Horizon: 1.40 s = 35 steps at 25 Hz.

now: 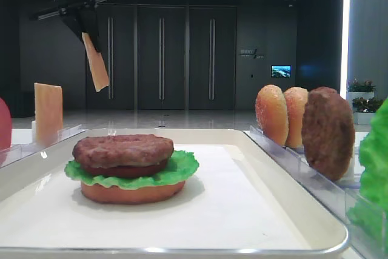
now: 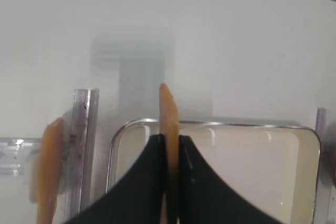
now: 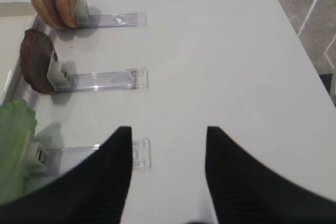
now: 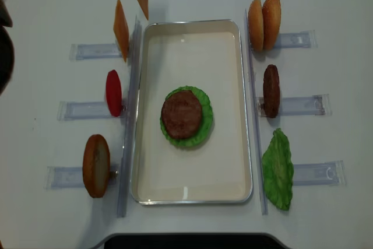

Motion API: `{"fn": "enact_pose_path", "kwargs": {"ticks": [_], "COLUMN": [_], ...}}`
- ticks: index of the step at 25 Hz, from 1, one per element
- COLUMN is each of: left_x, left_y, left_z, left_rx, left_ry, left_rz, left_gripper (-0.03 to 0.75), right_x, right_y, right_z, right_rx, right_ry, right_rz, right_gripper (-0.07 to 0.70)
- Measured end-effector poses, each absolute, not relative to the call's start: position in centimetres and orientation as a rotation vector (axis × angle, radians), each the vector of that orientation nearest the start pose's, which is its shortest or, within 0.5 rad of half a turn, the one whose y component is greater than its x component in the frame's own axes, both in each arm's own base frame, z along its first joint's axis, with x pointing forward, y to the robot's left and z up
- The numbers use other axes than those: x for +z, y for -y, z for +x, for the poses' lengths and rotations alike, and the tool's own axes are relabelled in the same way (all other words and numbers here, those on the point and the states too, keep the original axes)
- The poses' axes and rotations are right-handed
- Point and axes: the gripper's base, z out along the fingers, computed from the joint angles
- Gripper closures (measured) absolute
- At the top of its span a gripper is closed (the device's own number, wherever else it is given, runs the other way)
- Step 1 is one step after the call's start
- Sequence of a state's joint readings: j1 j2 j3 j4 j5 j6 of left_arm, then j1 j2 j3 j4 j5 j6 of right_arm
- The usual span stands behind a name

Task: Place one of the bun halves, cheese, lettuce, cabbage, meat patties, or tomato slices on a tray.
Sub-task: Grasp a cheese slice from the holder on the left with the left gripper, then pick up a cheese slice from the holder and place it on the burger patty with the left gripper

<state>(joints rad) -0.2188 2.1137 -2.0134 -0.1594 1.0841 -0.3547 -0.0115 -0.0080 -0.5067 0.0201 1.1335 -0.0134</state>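
Observation:
My left gripper (image 2: pixel 169 139) is shut on a thin pale-orange cheese slice (image 2: pixel 168 109), held on edge in the air over the far left corner of the cream tray (image 2: pixel 247 156). In the low view the cheese (image 1: pixel 96 63) hangs tilted from the fingers, well above the tray (image 1: pixel 242 204). On the tray lies a stack: a bun half (image 1: pixel 130 193), lettuce (image 1: pixel 182 168), a tomato slice and a meat patty (image 1: pixel 124 150). My right gripper (image 3: pixel 168 129) stands open over bare table with nothing between its fingers.
Clear racks flank the tray. On the left stand a second cheese slice (image 4: pixel 121 29), a tomato slice (image 4: pixel 113 93) and a bun half (image 4: pixel 96 165). On the right stand two bun halves (image 4: pixel 263 23), a patty (image 4: pixel 271 90) and lettuce (image 4: pixel 278 169).

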Motion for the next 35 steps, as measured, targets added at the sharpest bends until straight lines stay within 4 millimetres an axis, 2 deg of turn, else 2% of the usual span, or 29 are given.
{"fn": "enact_pose_path", "kwargs": {"ticks": [4, 6, 8, 9, 11, 14, 18, 21, 26, 31, 35], "left_x": [28.0, 28.4, 28.9, 29.7, 29.9, 28.8, 27.4, 26.6, 24.2, 21.5, 20.3], "left_y": [11.7, 12.4, 13.5, 14.0, 14.3, 14.2, 13.7, 13.9, 14.9, 14.6, 14.4], "left_z": [44.4, 43.3, 41.3, 40.1, 37.4, 34.2, 31.4, 30.0, 28.6, 27.2, 26.4], "left_rx": [-0.391, -0.399, -0.43, -0.447, -0.467, -0.548, -0.663, -0.773, -1.032, -1.067, -1.058], "left_ry": [-2.813, -2.818, -2.791, -2.769, -2.753, -2.753, -2.7, -2.672, -2.592, -2.572, -2.57], "left_rz": [-0.188, -0.154, -0.121, -0.099, -0.065, -0.088, -0.133, -0.098, -0.057, -0.042, -0.014], "left_gripper": [0.685, 0.685, 0.685, 0.685, 0.685, 0.685, 0.685, 0.685, 0.685, 0.685, 0.685], "right_x": [27.3, 27.3, 27.3, 27.3, 27.3, 27.3, 27.3, 27.3, 27.3, 27.3, 27.3], "right_y": [-0.2, -0.2, -0.2, -0.2, -0.2, -0.2, -0.2, -0.2, -0.2, -0.2, -0.2], "right_z": [-1.0, -1.0, -1.0, -1.0, -1.0, -1.0, -1.0, -1.0, -1.0, -1.0, -1.0], "right_rx": [0.009, 0.009, 0.009, 0.009, 0.009, 0.009, 0.009, 0.009, 0.009, 0.009, 0.009], "right_ry": [-2.102, -2.102, -2.102, -2.102, -2.102, -2.102, -2.102, -2.101, -2.101, -2.101, -2.101], "right_rz": [-0.004, -0.004, -0.004, -0.004, -0.004, -0.004, -0.004, -0.004, -0.004, -0.004, -0.004], "right_gripper": [0.324, 0.324, 0.324, 0.324, 0.324, 0.324, 0.324, 0.324, 0.324, 0.324, 0.324]}}
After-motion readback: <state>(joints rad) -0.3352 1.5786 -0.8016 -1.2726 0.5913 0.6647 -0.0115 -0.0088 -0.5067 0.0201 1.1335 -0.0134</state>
